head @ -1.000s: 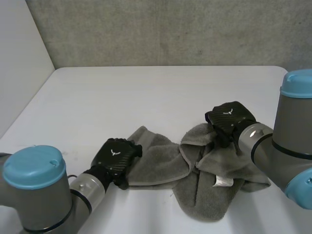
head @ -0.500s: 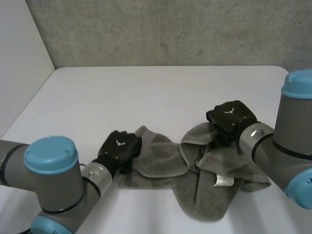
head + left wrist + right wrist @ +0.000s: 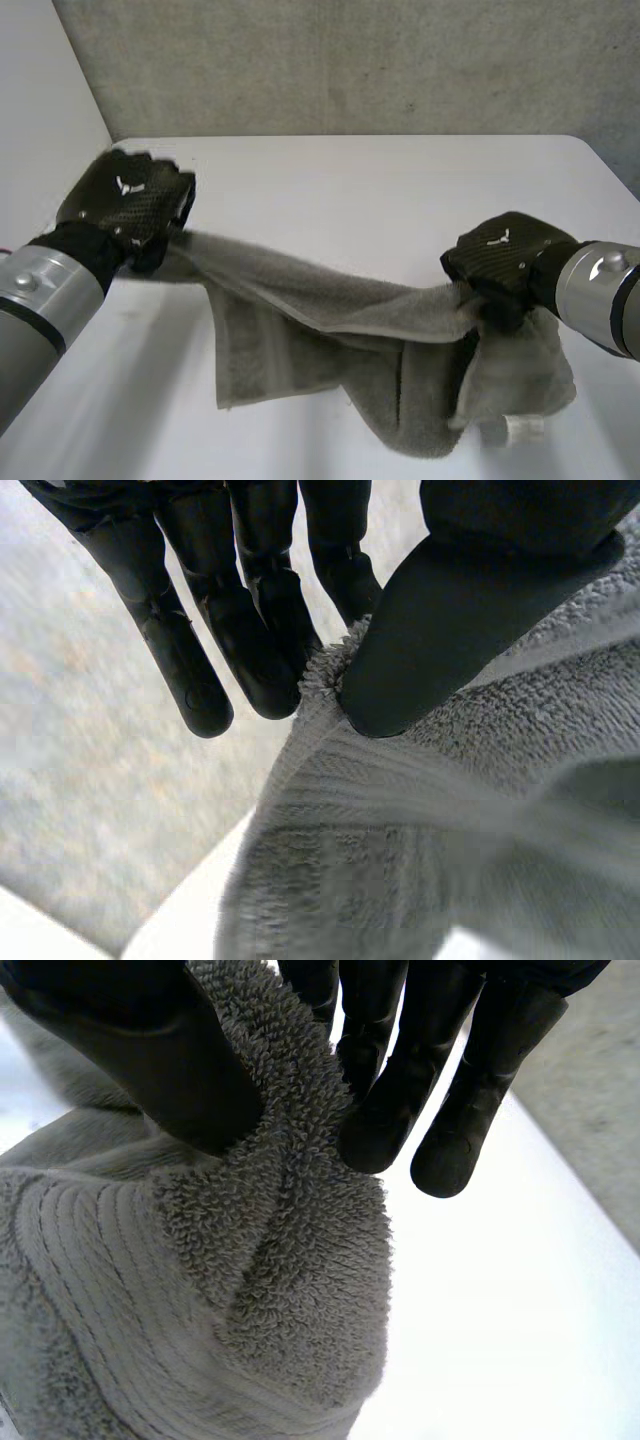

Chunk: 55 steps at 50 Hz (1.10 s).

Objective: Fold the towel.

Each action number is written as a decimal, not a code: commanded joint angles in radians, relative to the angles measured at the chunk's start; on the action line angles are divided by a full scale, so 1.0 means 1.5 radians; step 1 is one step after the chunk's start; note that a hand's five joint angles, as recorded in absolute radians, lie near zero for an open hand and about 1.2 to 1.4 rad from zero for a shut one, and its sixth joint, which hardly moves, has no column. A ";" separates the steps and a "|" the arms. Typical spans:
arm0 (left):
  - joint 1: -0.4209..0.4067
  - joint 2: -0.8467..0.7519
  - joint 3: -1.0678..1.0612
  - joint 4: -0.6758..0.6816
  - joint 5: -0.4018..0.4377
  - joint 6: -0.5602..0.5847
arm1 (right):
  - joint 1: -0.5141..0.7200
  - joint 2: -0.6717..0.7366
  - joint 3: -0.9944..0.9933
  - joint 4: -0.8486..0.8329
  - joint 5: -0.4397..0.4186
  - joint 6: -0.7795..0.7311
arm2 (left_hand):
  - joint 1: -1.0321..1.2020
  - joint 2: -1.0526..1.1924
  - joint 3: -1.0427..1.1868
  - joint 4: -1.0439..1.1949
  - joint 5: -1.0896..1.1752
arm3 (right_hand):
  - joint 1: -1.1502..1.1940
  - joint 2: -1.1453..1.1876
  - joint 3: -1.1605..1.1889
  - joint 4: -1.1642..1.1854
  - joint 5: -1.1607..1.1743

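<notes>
Here the towel (image 3: 330,340) is held stretched between both hands above the tabletop (image 3: 380,190) — its upper edge taut, its lower part sagging in a bunch onto the surface. One end is pinched between thumb and fingers of the left hand (image 3: 125,200); a bunched fold at the opposite end is pinched likewise by the right hand (image 3: 505,262). For a clean fold, the edge should be drawn evenly tight and the twisted middle flattened before anything is laid down — both pinches firm. A small white label (image 3: 518,427) is seen low on the towel, below the right hand; no writing on it can be read.
</notes>
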 commanded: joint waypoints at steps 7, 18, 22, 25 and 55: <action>0.007 -0.218 0.149 0.157 -0.011 0.010 | 0.015 0.203 -0.228 -0.238 0.009 -0.017 | 0.137 0.120 0.120 0.120 0.129 | 0.053 0.049 0.042 0.040 0.048; 0.002 -0.218 0.357 0.292 -0.156 -0.102 | 0.008 0.158 -0.294 -0.467 -0.036 0.006 | 0.137 0.120 0.120 0.120 0.129 | 0.053 0.049 0.042 0.040 0.048; 0.007 -0.165 0.279 0.273 -0.147 -0.122 | 0.003 0.160 -0.286 -0.390 -0.098 0.006 | 0.137 0.120 0.120 0.120 0.129 | 0.053 0.049 0.042 0.040 0.048; 0.007 -0.144 0.198 0.274 -0.128 -0.120 | 0.002 0.170 -0.279 -0.286 -0.157 -0.003 | 0.137 0.120 0.120 0.120 0.129 | 0.053 0.049 0.042 0.040 0.048; 0.012 -0.225 -0.088 0.328 -0.059 -0.119 | -0.034 0.284 -0.063 -0.278 -0.145 -0.018 | 0.137 0.120 0.120 0.120 0.129 | -0.658 -0.662 -0.669 -0.671 -0.663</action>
